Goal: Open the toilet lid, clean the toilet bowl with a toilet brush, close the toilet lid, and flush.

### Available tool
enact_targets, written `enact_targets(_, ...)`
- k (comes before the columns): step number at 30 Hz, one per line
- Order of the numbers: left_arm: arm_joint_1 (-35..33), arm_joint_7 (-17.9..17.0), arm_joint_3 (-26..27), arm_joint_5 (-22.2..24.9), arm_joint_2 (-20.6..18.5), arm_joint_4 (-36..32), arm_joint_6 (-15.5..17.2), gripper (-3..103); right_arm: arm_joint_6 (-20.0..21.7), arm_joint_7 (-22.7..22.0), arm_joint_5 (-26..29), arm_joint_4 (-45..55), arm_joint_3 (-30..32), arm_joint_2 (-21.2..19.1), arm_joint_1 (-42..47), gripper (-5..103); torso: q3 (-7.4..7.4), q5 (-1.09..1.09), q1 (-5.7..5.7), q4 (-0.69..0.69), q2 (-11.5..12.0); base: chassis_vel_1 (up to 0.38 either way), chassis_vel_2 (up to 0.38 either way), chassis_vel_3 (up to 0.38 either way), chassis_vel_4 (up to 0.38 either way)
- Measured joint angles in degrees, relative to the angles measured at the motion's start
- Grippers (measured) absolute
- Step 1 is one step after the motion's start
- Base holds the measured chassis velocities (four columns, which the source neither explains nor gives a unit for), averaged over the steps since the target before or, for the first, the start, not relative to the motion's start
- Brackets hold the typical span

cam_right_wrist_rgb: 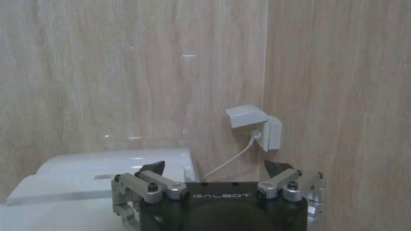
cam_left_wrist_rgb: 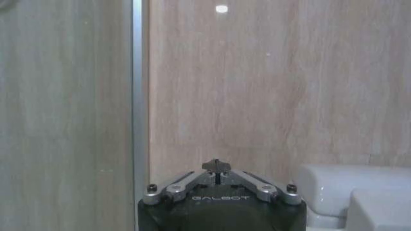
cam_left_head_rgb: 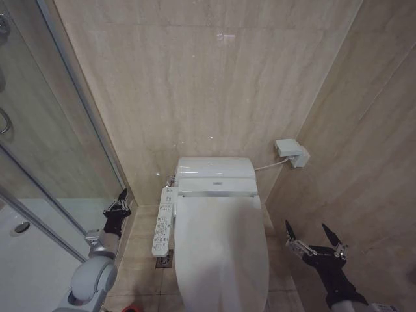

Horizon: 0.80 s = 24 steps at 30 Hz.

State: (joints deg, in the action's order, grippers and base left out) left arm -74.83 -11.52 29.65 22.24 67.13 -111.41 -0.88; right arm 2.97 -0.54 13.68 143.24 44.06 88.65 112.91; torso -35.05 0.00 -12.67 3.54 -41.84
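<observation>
The white toilet lid (cam_left_head_rgb: 221, 253) lies shut, hiding the toilet bowl beneath it. A long white button panel (cam_left_head_rgb: 164, 221) runs along the lid's left side, and the tank (cam_left_head_rgb: 216, 172) stands against the back wall. My left gripper (cam_left_head_rgb: 120, 203) hovers left of the panel beside the shower glass, its fingers (cam_left_wrist_rgb: 216, 166) shut on nothing. To the right of the lid, my right gripper (cam_left_head_rgb: 312, 234) is open and empty near the side wall; its spread fingers (cam_right_wrist_rgb: 153, 168) face the tank (cam_right_wrist_rgb: 115, 168). The toilet brush is out of view.
A shower glass door with a metal frame (cam_left_head_rgb: 78, 130) closes off the left. A white wall socket box (cam_left_head_rgb: 291, 153) with a cable hangs right of the tank. A floor drain (cam_left_head_rgb: 164, 261) sits left of the toilet. Something red (cam_left_head_rgb: 130, 307) peeks in at the bottom edge.
</observation>
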Motion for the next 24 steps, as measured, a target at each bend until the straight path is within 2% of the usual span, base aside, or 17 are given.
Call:
enact_targets(6, -3.42, -1.6, 1.41, -0.45, 0.86, -5.19, 1.08, 0, 0.0, 0.0, 0.0, 0.0, 0.0, 0.0, 0.0, 100, -0.01, 0.0, 0.0, 0.0, 0.0, 0.0, 0.0, 0.0, 0.0)
enact_targets(14, -7.98, -2.0, 4.26, -0.75, 1.91, -9.58, 1.24, 0, 0.0, 0.0, 0.0, 0.0, 0.0, 0.0, 0.0, 100, -0.01, -0.01, 0.0, -0.01, 0.0, 0.0, 0.0, 0.0, 0.0)
enact_targets(19, -11.9, -1.07, 5.45, -1.82, 2.81, -12.46, 0.98, 0, 0.0, 0.0, 0.0, 0.0, 0.0, 0.0, 0.0, 100, 0.0, 0.0, 0.0, 0.0, 0.0, 0.0, 0.0, 0.0, 0.0)
enact_targets(22, -15.07, 1.47, 7.13, -2.84, 3.73, -13.04, -1.32, 0, 0.0, 0.0, 0.0, 0.0, 0.0, 0.0, 0.0, 100, 0.0, -0.01, 0.0, 0.0, 0.0, 0.0, 0.0, 0.0, 0.0)
enact_targets(24, -16.75, 1.69, 7.68, -3.08, 4.15, -14.28, -1.48, 0, 0.0, 0.0, 0.0, 0.0, 0.0, 0.0, 0.0, 100, 0.0, -0.01, 0.0, -0.02, 0.0, 0.0, 0.0, 0.0, 0.0)
